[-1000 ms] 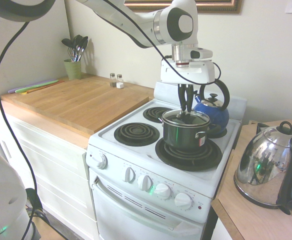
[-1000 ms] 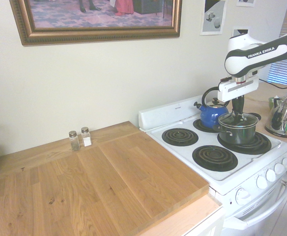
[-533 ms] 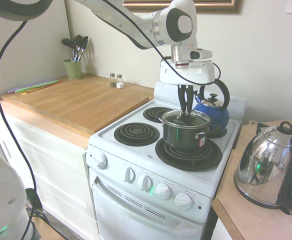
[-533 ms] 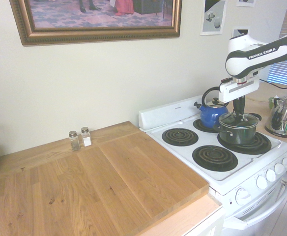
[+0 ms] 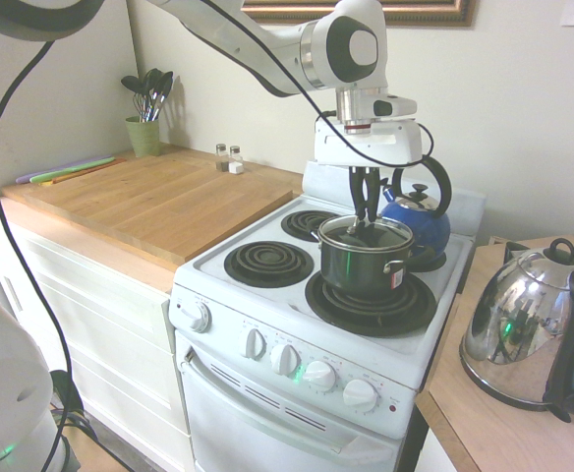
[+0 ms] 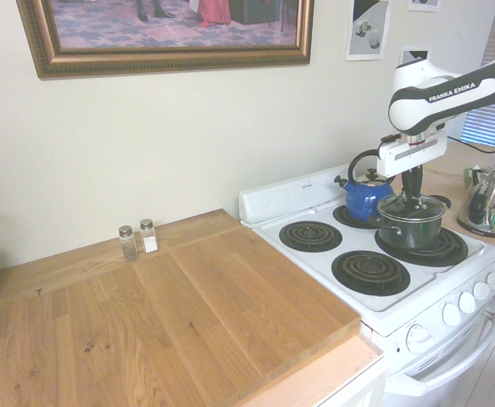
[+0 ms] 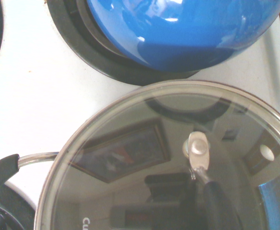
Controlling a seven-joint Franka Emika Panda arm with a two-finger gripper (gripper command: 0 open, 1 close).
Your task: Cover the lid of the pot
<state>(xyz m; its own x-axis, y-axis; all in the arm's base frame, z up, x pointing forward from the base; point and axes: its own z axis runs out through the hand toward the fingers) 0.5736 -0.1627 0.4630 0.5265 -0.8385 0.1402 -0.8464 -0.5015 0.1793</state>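
Where visible, "FRANKA EMIKA" lettering [image 6: 451, 90].

A clear, glossy glass lid [image 7: 169, 163] with a shiny metal rim is seen on the dark, glossy pot [image 5: 364, 261]. Glossy blue enamel is shown by the kettle [image 5: 417, 218], mirror-bright chrome by the electric kettle [image 5: 523, 329], and matt wood by the bench [image 6: 163, 314].

the arm [image 5: 267, 39] is glossy white, built of rounded tubular segments, with a round dark grey cap on the joint at the top centre of the first exterior view. in the second exterior view, at upper right, a black band carries white "franka emika" lettering. a boxy white gripper [image 5: 365, 208] body ends in slim black fingers. thin black cables loop alongside the wrist.
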